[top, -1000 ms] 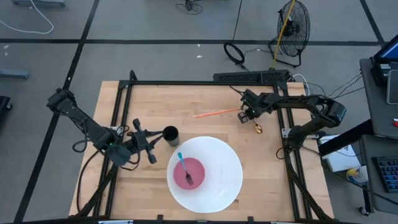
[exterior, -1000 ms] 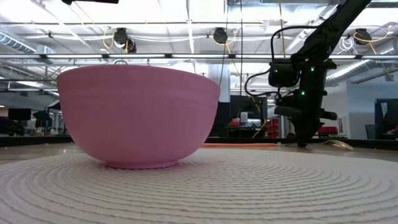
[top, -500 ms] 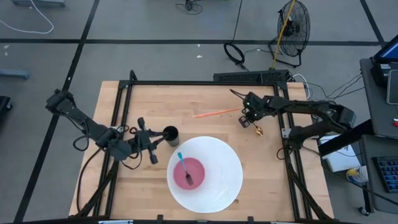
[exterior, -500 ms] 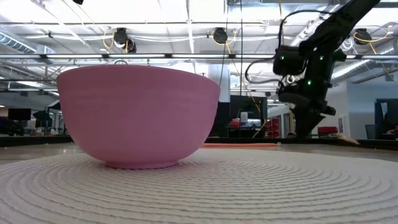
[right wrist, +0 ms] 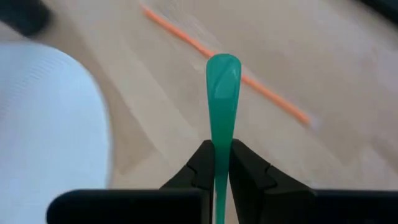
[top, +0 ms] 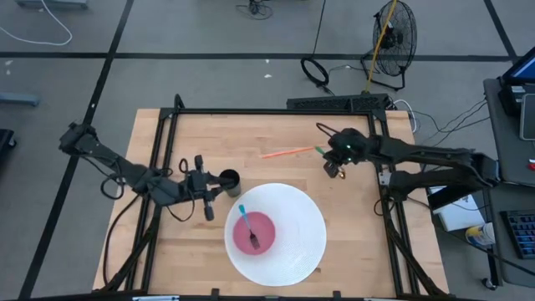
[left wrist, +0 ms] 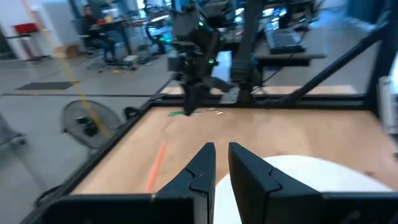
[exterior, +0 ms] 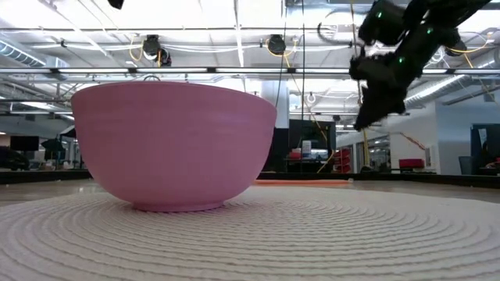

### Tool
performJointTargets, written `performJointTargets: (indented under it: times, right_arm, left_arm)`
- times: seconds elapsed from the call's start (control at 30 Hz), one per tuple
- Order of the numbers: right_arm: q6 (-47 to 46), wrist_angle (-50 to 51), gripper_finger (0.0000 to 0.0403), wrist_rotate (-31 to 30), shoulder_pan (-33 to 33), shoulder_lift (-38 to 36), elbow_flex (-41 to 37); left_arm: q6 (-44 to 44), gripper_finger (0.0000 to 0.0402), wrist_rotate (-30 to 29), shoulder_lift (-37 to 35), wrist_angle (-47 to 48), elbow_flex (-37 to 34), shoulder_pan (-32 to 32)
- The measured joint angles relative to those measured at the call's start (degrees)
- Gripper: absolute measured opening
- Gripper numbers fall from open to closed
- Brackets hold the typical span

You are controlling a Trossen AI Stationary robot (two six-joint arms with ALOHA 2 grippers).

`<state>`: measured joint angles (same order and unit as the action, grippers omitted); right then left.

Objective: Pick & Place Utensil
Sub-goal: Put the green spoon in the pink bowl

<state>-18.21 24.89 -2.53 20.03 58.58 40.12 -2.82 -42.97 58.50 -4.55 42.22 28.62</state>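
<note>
A pink bowl [top: 252, 232] holding a blue-handled utensil [top: 247, 222] is seen on the white round mat [top: 292, 242], toward its near-left part. Beside the mat's left edge, the left end effector [top: 206, 186] is held nearly closed, grasping nothing, next to a black cup [top: 229, 179]. Beyond the mat, the right end effector [right wrist: 221, 163] is clenched on a green-handled utensil [right wrist: 222, 99], raised above the tabletop [top: 276, 134]. An orange stick [top: 288, 152] lies nearby.

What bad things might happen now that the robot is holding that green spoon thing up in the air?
The right gripper pinches only the thin green handle, so the utensil might slip or twist out. Heading for the pink bowl, it might bump the fork already inside. The left gripper waits beside the black cup and might get in the way.
</note>
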Motion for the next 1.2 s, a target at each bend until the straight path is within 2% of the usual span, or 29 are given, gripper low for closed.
performJointTargets:
  times: [0.2,0.4,0.77,1.0,1.2]
  right_arm:
    - [3.24,-9.10,0.0019,1.38,-5.70,-4.12,0.06]
    - [6.94,-19.01,0.0019,3.15,-11.71,-4.65,0.11]
    - [13.15,-31.23,0.0019,5.42,-21.61,-3.77,0.13]
    - [16.26,-42.85,0.0019,9.59,-27.14,0.85,0.20]
    - [17.41,-57.40,0.0019,17.44,-29.57,8.47,0.20]
  left_arm:
    - [0.15,0.0049,9.80,0.14,-3.09,0.00,-3.30]
    - [2.35,0.0049,17.93,3.80,-8.71,0.00,-6.09]
    - [3.31,0.0049,24.65,11.01,-16.68,0.00,-12.47]
    - [8.30,0.0049,32.44,13.96,-22.48,0.00,-14.51]
    - [13.20,0.0049,36.13,15.98,-27.19,0.00,-14.91]
